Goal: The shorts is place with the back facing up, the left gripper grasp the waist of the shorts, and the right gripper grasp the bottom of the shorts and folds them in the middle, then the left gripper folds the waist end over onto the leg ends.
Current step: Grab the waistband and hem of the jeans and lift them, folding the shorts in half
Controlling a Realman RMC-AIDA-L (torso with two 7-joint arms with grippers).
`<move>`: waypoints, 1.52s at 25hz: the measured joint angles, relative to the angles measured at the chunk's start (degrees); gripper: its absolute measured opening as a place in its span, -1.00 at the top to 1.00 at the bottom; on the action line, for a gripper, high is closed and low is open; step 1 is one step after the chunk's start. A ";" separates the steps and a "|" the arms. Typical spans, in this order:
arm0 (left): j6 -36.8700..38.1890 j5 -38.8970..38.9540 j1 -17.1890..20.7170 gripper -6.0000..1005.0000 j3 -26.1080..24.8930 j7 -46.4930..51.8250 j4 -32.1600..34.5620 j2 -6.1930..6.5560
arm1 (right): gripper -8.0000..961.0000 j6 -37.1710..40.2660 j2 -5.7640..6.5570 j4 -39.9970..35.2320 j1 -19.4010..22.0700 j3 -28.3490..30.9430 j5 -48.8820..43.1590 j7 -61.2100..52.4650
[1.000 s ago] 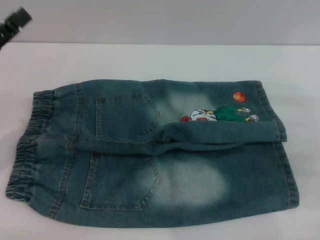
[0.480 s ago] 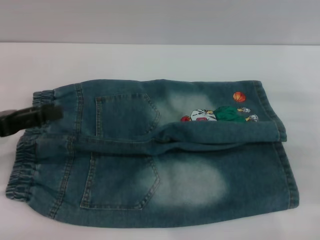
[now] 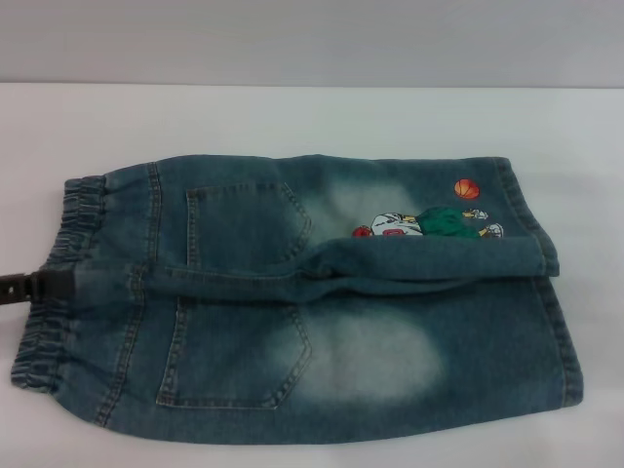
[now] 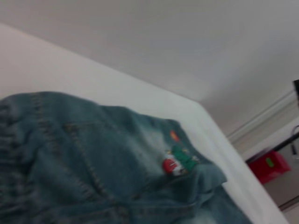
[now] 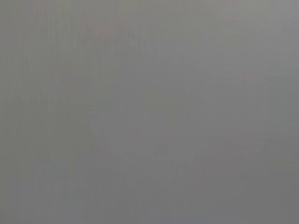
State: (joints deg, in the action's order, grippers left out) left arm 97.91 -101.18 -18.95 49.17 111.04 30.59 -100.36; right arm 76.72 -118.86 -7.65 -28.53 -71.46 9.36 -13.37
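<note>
A: Where are the shorts (image 3: 312,297) sitting?

B: They are lying flat on the white table (image 3: 312,122), back side up, both patch pockets showing. The waist (image 3: 58,283) is pointing toward the robot's left, and the leg ends (image 3: 551,292) toward its right. One leg is carrying the cartoon figure (image 3: 424,226) and the orange basketball (image 3: 467,189), and that leg's inner edge is bunching up into a fold along the middle.

A: And the left gripper (image 3: 39,287)?

B: It is reaching in from the left edge of the head view, its dark tip lying over the ruffled waistband about midway along it. Whether it is clenched on the denim or loose, I cannot tell; its fingers are not showing clearly. Its wrist camera is looking low along the shorts (image 4: 107,163) toward the print.

A: The right gripper?

B: Not showing anywhere. Its wrist camera is giving only a flat grey field.
</note>
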 joint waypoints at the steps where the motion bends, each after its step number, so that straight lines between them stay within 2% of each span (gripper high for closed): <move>1: 0.12 -1.61 0.05 -0.65 -1.17 0.50 0.24 0.00 | -0.12 0.00 0.00 0.00 -0.08 0.01 0.01 0.03; 6: 0.31 -8.63 0.72 -0.65 -5.84 2.79 2.24 0.16 | -0.12 0.00 0.09 0.00 -0.60 0.00 0.04 0.06; 11: 0.44 -12.09 1.47 -0.65 -8.40 3.93 3.09 0.27 | -0.12 -0.70 0.12 -0.05 -0.98 0.01 0.06 0.08; 20: 0.53 -15.73 2.44 -0.65 -8.80 5.21 3.43 0.17 | -0.12 -1.41 0.21 -0.18 -1.62 0.01 0.05 0.19; 38: 0.82 -16.57 3.44 -0.65 -10.80 5.85 3.70 -0.33 | -0.12 -1.50 0.22 -0.18 -1.17 0.00 0.05 0.20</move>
State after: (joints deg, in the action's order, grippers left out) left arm 98.73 -117.76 -15.51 38.37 116.89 34.28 -100.69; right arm 75.22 -118.64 -7.82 -29.70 -71.45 9.41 -13.18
